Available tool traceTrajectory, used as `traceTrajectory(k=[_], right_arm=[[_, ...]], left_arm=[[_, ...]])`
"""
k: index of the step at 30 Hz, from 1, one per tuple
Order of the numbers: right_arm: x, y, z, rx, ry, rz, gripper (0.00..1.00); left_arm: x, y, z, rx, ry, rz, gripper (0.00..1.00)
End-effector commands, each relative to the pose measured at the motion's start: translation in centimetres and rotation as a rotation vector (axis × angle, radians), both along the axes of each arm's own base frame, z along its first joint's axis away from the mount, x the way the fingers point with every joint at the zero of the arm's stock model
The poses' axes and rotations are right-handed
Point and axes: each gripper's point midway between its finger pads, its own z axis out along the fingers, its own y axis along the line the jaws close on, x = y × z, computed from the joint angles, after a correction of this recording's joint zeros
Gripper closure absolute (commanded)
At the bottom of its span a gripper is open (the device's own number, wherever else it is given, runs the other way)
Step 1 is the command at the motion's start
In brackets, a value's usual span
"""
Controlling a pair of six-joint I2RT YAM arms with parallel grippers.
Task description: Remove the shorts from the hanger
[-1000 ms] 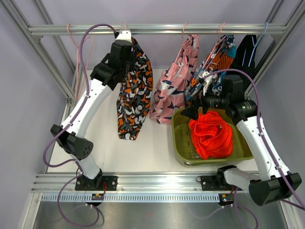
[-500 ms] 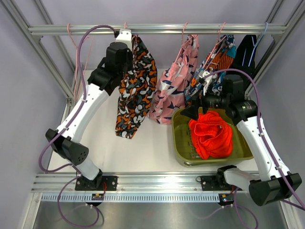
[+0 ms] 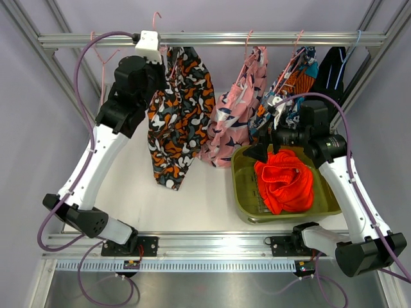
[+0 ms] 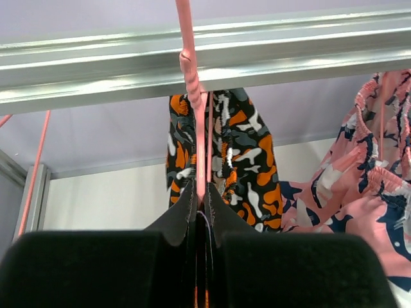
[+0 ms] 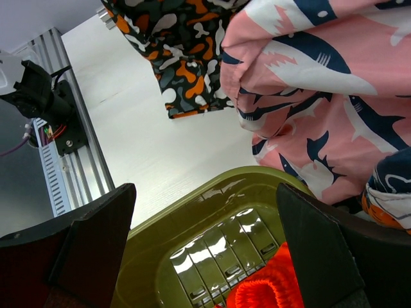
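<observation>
The camouflage shorts hang on a pink hanger. My left gripper is shut on that hanger's stem just under the hook, up at the rail; the hook stands above the rail. In the left wrist view the gripper pinches the stem, with the camouflage shorts behind. Pink printed shorts, teal-orange-navy shorts and black shorts hang on the rail. Plain orange shorts lie in the olive basket. My right gripper is open and empty above the basket's left part.
An empty pink hanger hangs at the rail's left end. Frame posts slope down at both sides. The right wrist view shows the basket, orange shorts, pink shorts and white tabletop.
My left gripper has raised the hanger with the camouflage shorts and carried it left; the hook now stands above the rail. The right arm has not moved.
</observation>
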Motion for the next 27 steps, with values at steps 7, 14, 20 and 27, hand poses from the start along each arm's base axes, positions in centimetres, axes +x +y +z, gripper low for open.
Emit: traceTrajectory(k=[7,14,20,27], right_arm=[[-1.2,1.5,2.3,0.052,-0.030,0.155,0.00],[0.9,6.2,2.5,-0.091,0.012,0.081,0.05],[4.8,12.2,6.7,0.042,0.177,-0.164,0.01],[7.6,17.7,7.5,0.157,0.398,-0.273,0.01]], left_arm=[[-4.6,0.2,-0.6,-0.061,-0.004,-0.122,1.00],[-8.9,-0.4,-5.3,-0.122,0.101,-0.230,1.00],[-13.3,0.0,-7.8,-0.196,0.151,-0.293,1.00],[-16.6,1.2,-9.8,-0.248,0.157,-0.295,1.00]])
